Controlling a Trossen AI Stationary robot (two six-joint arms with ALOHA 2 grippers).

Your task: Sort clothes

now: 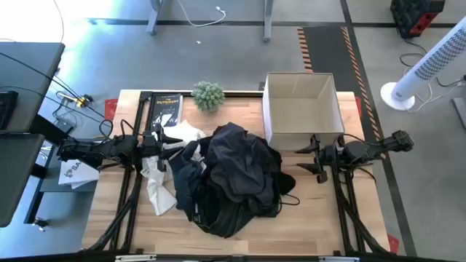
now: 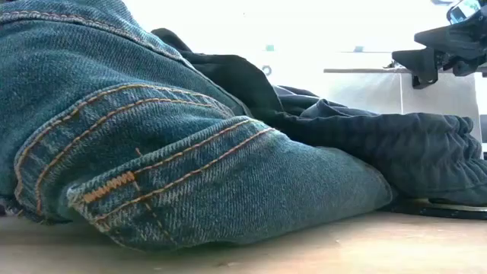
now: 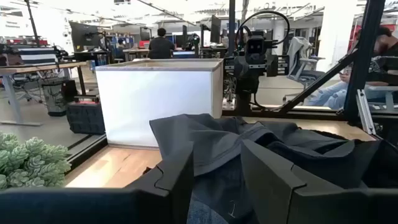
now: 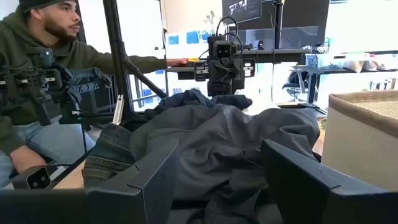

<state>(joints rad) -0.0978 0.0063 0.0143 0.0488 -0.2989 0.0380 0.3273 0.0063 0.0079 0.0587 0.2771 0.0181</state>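
Both jaws part open, empty: left gripper (image 1: pixel 166 140), right gripper (image 1: pixel 314 154) flank clothes (image 1: pixel 229 178). Pile unsorted on table (image 1: pixel 306 218); I judge sorting unstarted.

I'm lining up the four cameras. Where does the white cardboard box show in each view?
High view: the white box stands at the table's back right, open top up.
Low view: a pale wall behind the clothes pile, right of centre; probably the box.
Left wrist view: centre-left, beyond the pile.
Right wrist view: at the right edge.
Shared landmark: the dark clothes pile.
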